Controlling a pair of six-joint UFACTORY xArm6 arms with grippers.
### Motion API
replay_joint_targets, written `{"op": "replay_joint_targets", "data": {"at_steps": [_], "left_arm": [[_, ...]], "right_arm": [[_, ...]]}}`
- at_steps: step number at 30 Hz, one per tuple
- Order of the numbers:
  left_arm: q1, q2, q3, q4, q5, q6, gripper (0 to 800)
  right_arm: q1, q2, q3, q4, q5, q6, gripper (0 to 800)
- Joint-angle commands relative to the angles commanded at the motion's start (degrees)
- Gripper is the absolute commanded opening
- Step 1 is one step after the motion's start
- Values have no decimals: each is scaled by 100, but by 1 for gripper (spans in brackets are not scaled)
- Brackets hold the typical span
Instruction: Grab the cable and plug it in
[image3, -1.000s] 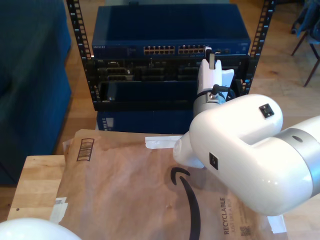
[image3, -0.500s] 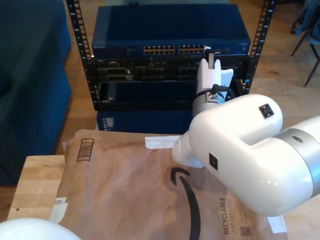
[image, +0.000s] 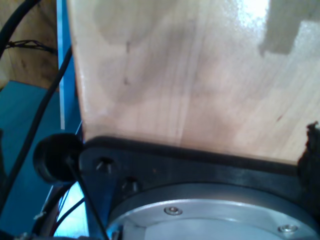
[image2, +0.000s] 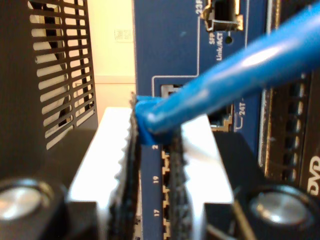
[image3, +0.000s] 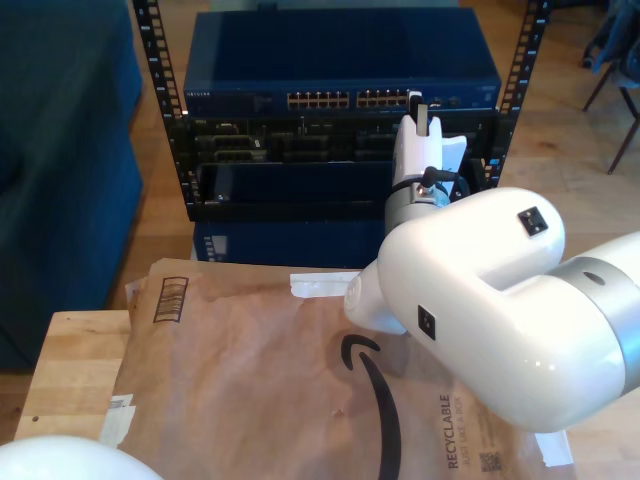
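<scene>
my second hand (image2: 152, 175) clamped on blue cable (image2: 225, 80), at switch ports (image3: 350, 100), first hand open

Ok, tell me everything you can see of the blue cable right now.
The cable is bright blue with a smooth, slightly glossy round jacket. In the second wrist view one stretch runs slantwise across the frame, blurred from being so near. Its lower end is pinched between the ridged pads of my second claw, with a blue stub just past the pinch. I cannot make out the plug. Behind it stands the blue switch, its numbered ports close by.
</scene>
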Motion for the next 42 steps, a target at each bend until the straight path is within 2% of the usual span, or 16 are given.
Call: {"op": "replay_joint_targets", "data": {"at_steps": [42], "left_arm": [[0,0,0,0,0,0,800]], "right_arm": [[18,-9,-9,9,97,0,0]]}}
